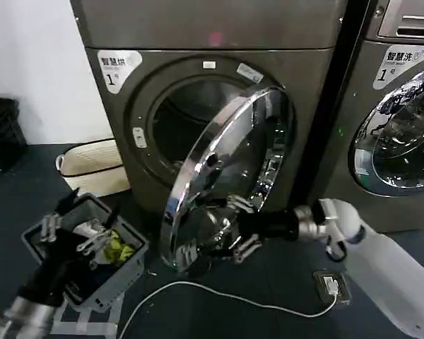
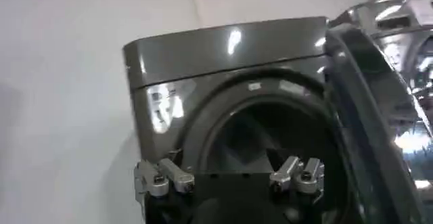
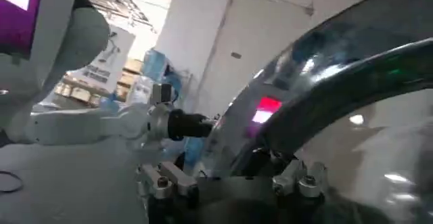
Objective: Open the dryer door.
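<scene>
The bronze-grey dryer (image 1: 212, 28) stands ahead, and its dryer door (image 1: 226, 169) hangs swung partway out, chrome ring facing me and the dark drum mouth (image 1: 184, 120) showing behind it. My right gripper (image 1: 239, 227) is at the door's lower edge, open, its fingers spread above and below the rim. In the right wrist view the door's curved chrome rim (image 3: 325, 76) runs close in front of the right gripper (image 3: 230, 178). My left gripper (image 1: 74, 229) hangs open low on the left, apart from the door. In its wrist view the left gripper (image 2: 230, 178) faces the dryer (image 2: 223, 49) and the door's edge (image 2: 379, 110).
A second machine (image 1: 403, 85) with a chrome door stands right of the dryer. A grey basket (image 1: 124, 272) with clothes sits on the floor under my left gripper, with a white bag (image 1: 92, 166) behind it. A white cable (image 1: 219, 293) runs to a floor socket (image 1: 332, 286).
</scene>
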